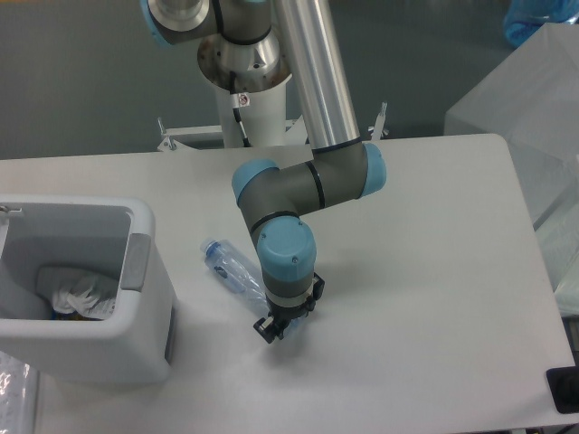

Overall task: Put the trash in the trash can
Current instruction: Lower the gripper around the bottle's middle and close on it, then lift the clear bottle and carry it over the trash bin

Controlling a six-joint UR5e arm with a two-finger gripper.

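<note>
The gripper (271,327) sat low at the bottle (231,268) for grasping (finger spread and hold indiscernible), trash can (136,344) nearby.

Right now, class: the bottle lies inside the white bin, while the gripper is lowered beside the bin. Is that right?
Not quite. The camera view shows the bottle lying on the table, to the right of the bin. The gripper is indeed lowered beside the bin.

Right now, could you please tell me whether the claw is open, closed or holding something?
Claw: down at the table by the end of the bottle; whether it is open, closed or gripping cannot be told from this view.
</note>
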